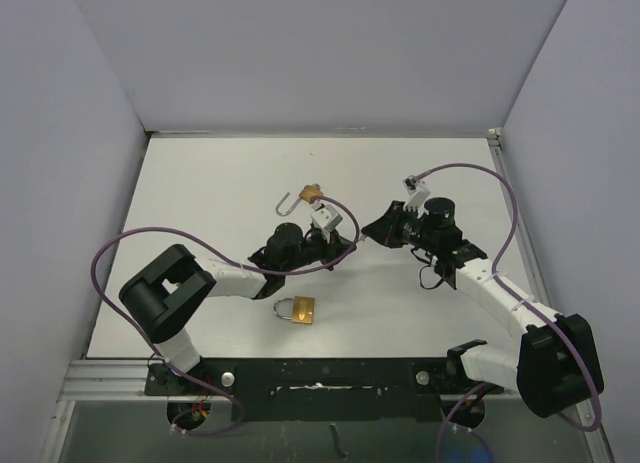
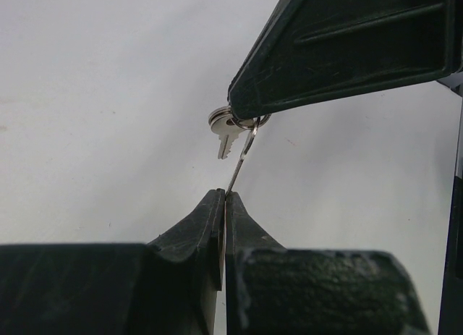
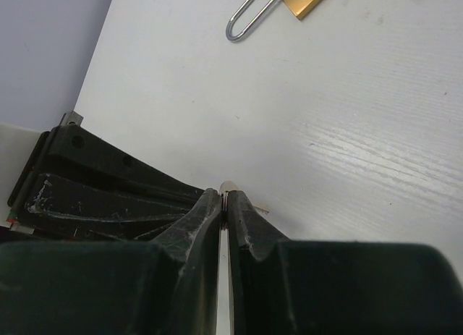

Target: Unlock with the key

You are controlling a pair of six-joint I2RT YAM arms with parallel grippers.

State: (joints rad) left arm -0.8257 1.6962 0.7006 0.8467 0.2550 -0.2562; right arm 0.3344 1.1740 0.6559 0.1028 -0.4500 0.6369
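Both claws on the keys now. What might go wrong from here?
1. Left claw pinches the key bunch by a thin edge at its very tips; it may slip.
2. Right claw grips the same bunch; any pull apart might yank it free or drop it.

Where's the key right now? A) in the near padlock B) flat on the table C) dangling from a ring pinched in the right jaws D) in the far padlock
C: the left wrist view shows the key dangling from the key ring, on which the right gripper has its jaws shut.
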